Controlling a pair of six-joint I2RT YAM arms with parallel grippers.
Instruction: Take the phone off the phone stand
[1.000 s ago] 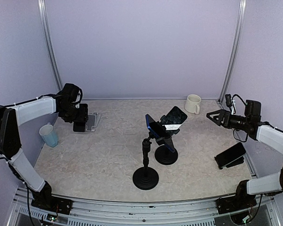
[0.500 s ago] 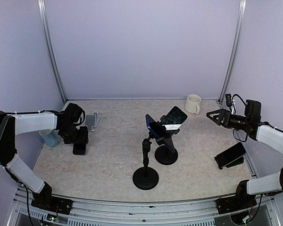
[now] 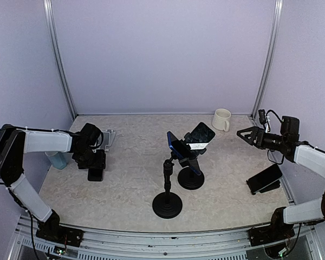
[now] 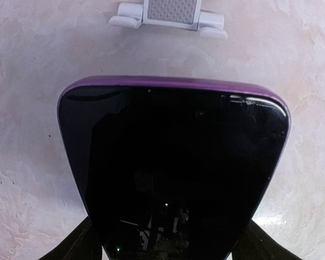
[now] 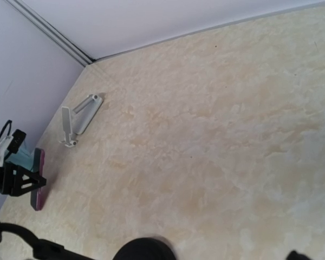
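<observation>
The phone (image 4: 173,162), purple-edged with a dark screen, is clamped around its middle by the left gripper (image 3: 96,167). It is held low over the table (image 3: 135,179); whether it touches the surface cannot be told. It is clear of the white phone stand (image 3: 108,137) just beyond. A blue cup (image 3: 58,158) stands nearby. The right gripper (image 3: 244,132) hangs spread and empty, well apart.
</observation>
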